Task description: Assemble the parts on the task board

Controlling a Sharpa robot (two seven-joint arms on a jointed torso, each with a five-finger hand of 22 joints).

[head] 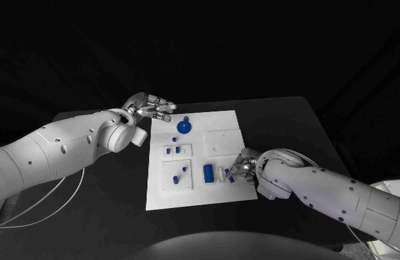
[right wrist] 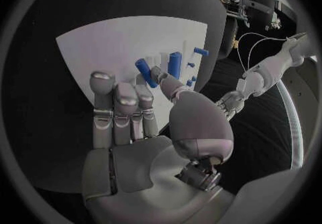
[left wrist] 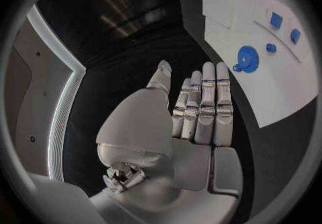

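My right hand (head: 243, 169) pinches a blue part (right wrist: 145, 72) between thumb and finger over the task board (head: 218, 197); in the head view its fingers hide the pinch. My left hand (head: 152, 107) hovers empty, fingers straight, beside the board's far corner, near the blue disc (head: 184, 125).

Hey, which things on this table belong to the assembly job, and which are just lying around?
Part of the job:
- task board
- round blue part
- tall blue part
- small blue parts
- left robot hand, empty, beside the board's far corner
- right robot hand, at the board's right edge

Neither, but part of the robot:
- white cable on the black table
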